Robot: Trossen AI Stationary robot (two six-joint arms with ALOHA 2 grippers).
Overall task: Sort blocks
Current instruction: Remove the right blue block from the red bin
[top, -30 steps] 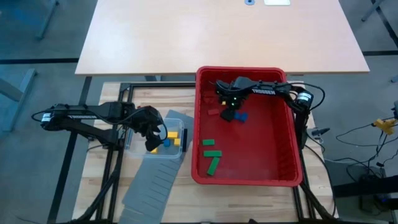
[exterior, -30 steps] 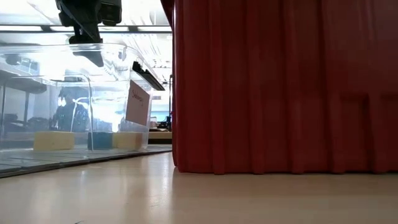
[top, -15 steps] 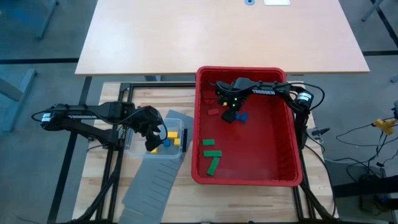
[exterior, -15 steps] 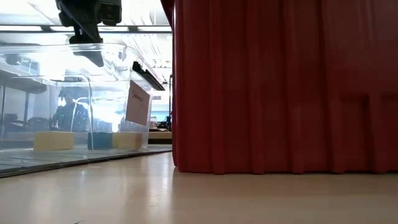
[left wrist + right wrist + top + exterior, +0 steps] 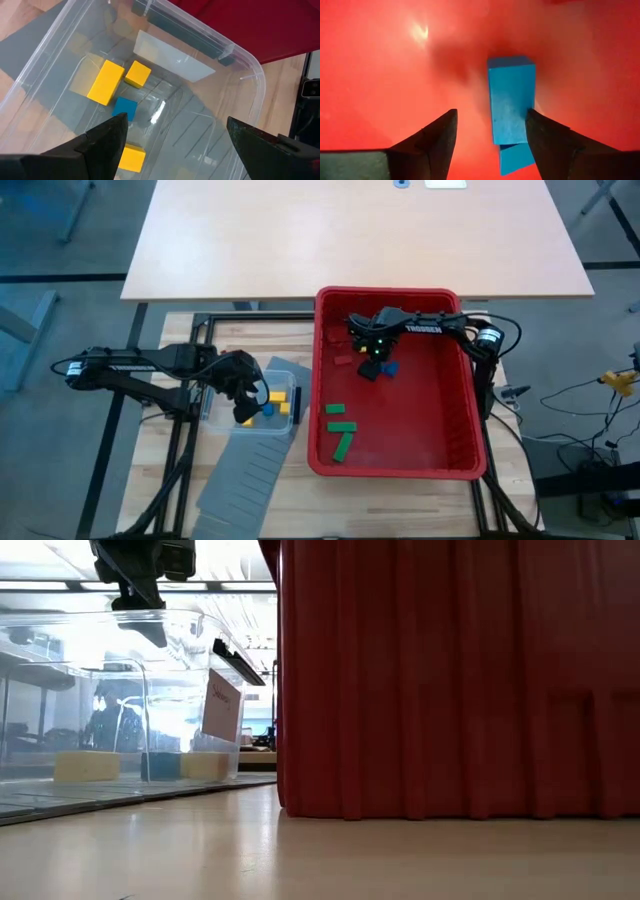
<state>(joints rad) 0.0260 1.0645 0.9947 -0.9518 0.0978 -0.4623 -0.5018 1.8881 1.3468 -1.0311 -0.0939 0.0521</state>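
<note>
The red bin [image 5: 470, 430] holds my right gripper [image 5: 375, 363], which points down, open, just over the bin floor. In the right wrist view a blue block [image 5: 511, 97] lies between its fingers [image 5: 491, 116], close to one finger, with a second blue block [image 5: 516, 158] partly under it. Green blocks [image 5: 340, 428] and red blocks [image 5: 345, 361] lie elsewhere in the bin. My left gripper [image 5: 175, 125] hangs open above the clear tub [image 5: 240, 65]. On the tub's floor rest yellow blocks [image 5: 106, 81] and one blue block [image 5: 124, 107]. My right gripper stands astride the upper blue block from above, fingers pointing down. One finger [image 5: 545, 135] is right against the block's long side [image 5: 527, 107]; I cannot tell whether it touches. The block rests partly on the second blue block.
A grey slotted panel [image 5: 245, 475] lies under and in front of the tub [image 5: 250, 405]. In the low view the bin's tall red wall [image 5: 450, 680] fills the right side, with the tub [image 5: 120, 710] to its left. A tan table [image 5: 350, 230] stands beyond.
</note>
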